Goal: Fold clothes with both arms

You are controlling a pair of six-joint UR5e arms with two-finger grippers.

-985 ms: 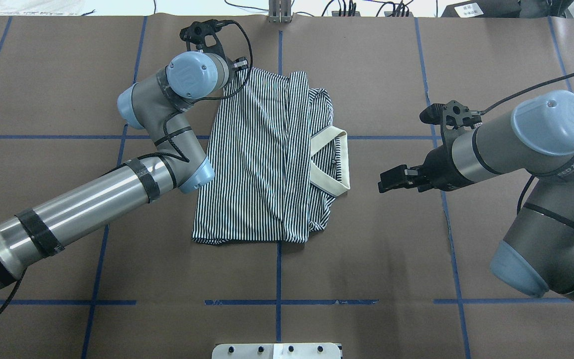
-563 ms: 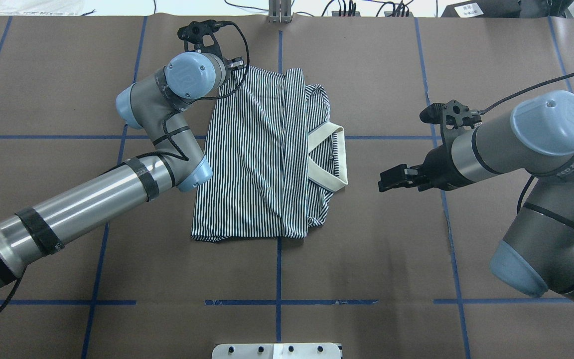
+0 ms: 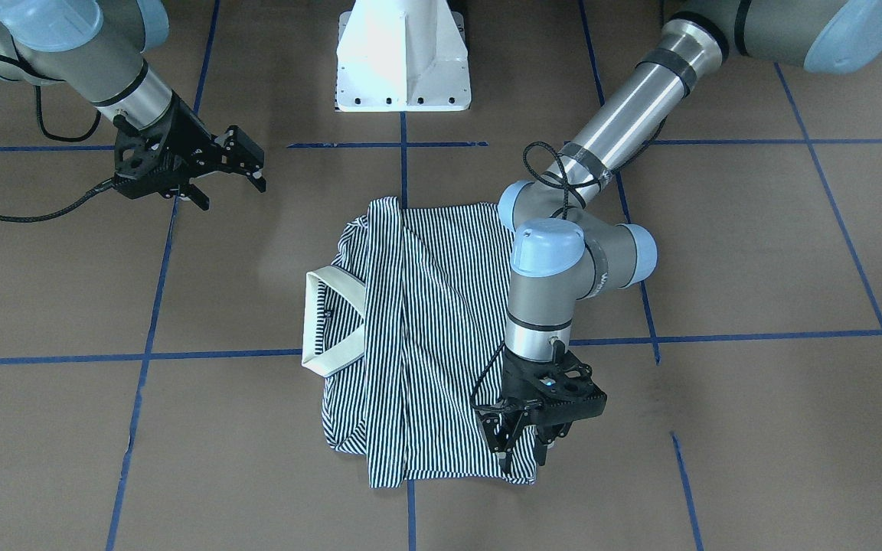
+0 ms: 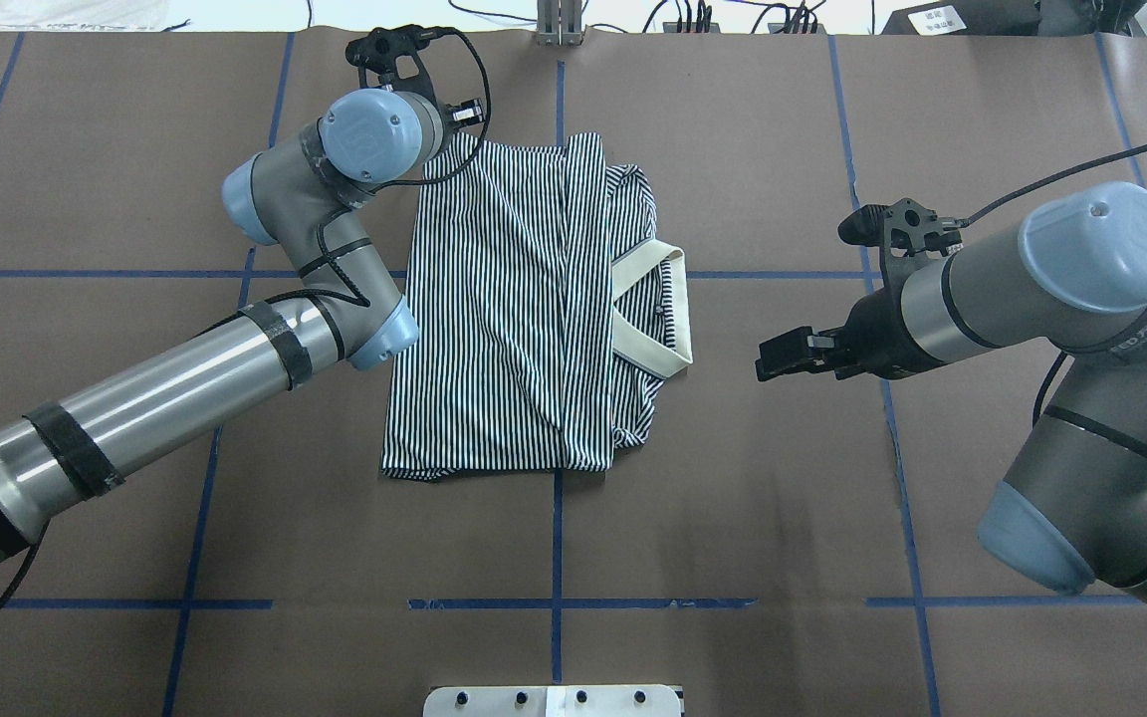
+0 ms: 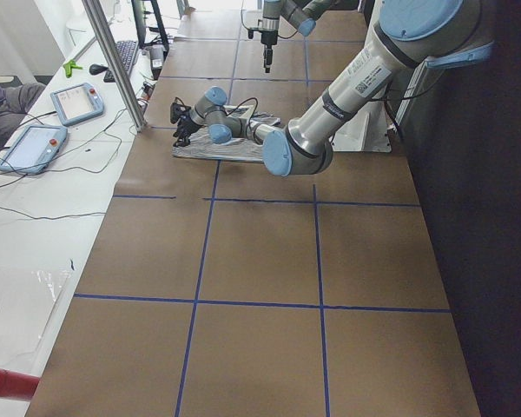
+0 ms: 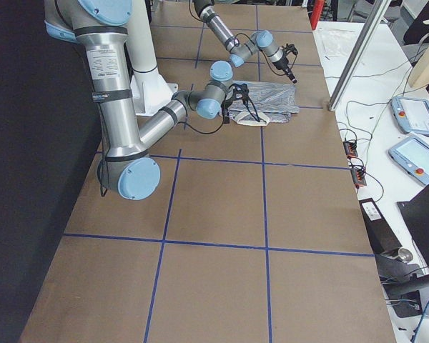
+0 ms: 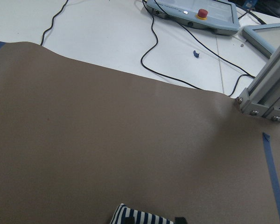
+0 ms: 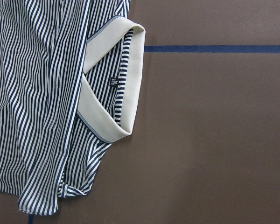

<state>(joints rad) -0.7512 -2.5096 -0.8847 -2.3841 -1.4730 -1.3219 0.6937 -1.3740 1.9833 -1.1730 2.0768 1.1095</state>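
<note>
Mid-fold: left gripper (image 3: 523,451) jaws are releasing the polo shirt (image 3: 426,329) corner; right gripper (image 3: 223,177) jaws, spread empty, likely take its collar (image 3: 309,321) end.

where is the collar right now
In the overhead view the collar lies at the right edge of the shirt, on the side nearest the right gripper, which hovers apart from it.

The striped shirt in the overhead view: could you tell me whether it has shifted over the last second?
Yes. The striped shirt has slid slightly away from the robot and leftward, uncovering more of the central blue tape line at its near hem.
</note>
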